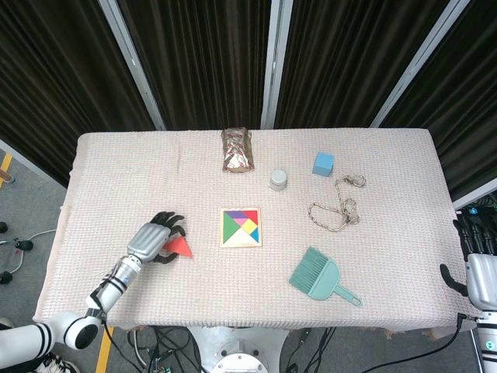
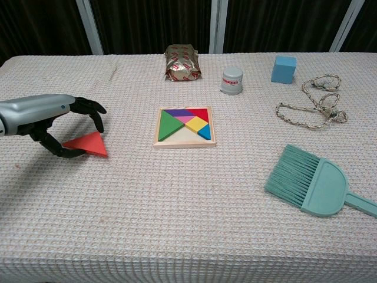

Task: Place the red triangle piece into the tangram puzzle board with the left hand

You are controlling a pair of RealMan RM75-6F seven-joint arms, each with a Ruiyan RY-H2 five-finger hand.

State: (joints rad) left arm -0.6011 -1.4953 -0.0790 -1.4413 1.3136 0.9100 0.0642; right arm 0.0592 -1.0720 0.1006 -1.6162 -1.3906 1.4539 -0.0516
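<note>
The red triangle (image 2: pixel 88 145) lies on the cloth left of the tangram board (image 2: pixel 182 140), one edge slightly raised. My left hand (image 2: pixel 56 121) arches over it, thumb under its left corner and dark fingertips (image 2: pixel 98 122) at its top, pinching it. In the head view the left hand (image 1: pixel 155 237) covers the left part of the red triangle (image 1: pixel 181 248). The tangram board (image 1: pixel 241 243) holds several coloured pieces, and a bare triangular gap is at its near side. My right hand (image 1: pixel 474 245) hangs off the table's right edge, fingers apart, holding nothing.
At the back are a foil snack bag (image 2: pixel 182 62), a grey cap (image 2: pixel 232 81) and a blue cube (image 2: pixel 283 69). A coiled rope (image 2: pixel 312 103) lies at the right. A teal hand brush (image 2: pixel 309 183) lies front right of the board.
</note>
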